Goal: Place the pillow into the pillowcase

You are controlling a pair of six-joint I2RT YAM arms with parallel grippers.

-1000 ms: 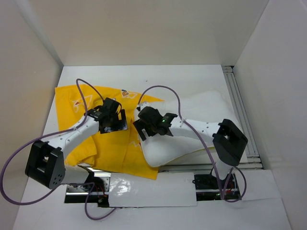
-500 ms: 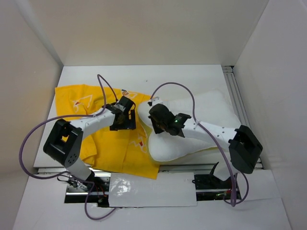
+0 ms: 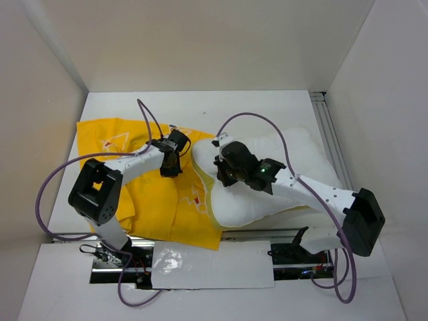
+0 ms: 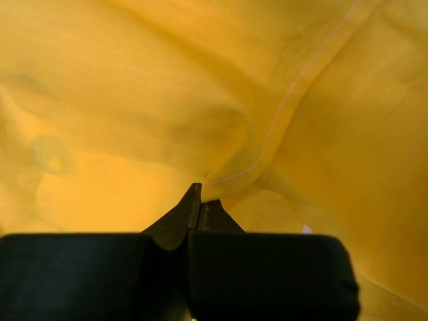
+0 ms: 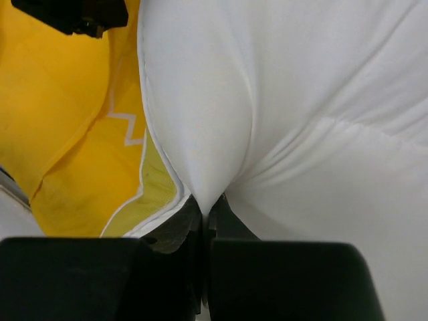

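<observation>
On the right half of the worktop (image 3: 267,107) lies the pillow (image 3: 274,184), its left end overlapping the right edge of the pillowcase (image 3: 150,200), which is spread loosely over the left half. The right end effector (image 5: 204,204) is clenched on a small pinch of the pillow's left edge, just beside the piping. The left end effector (image 4: 199,197) is clenched on a fold of yellow cloth close to a stitched hem (image 4: 294,100). I cannot tell whether that fold is one layer of the pillowcase or both, and that looks to me like the main hazard. If both layers are caught, the mouth stays closed and the pillow will only ride over the top or shove the whole sack leftward. Nor can I tell whether any of the pillow is inside yet. Both grips are thin. The pillow is puffy and its cover slack, so a hard push could pull the pinch free or simply buckle the cushion against the opening. The cloth under the left end effector could slide out the same way if the pillow drags on it. The two end effectors sit near each other, so a careless move could knock them together, and the right arm's cable (image 3: 251,120) loops over the pillow, where it might snag.
</observation>
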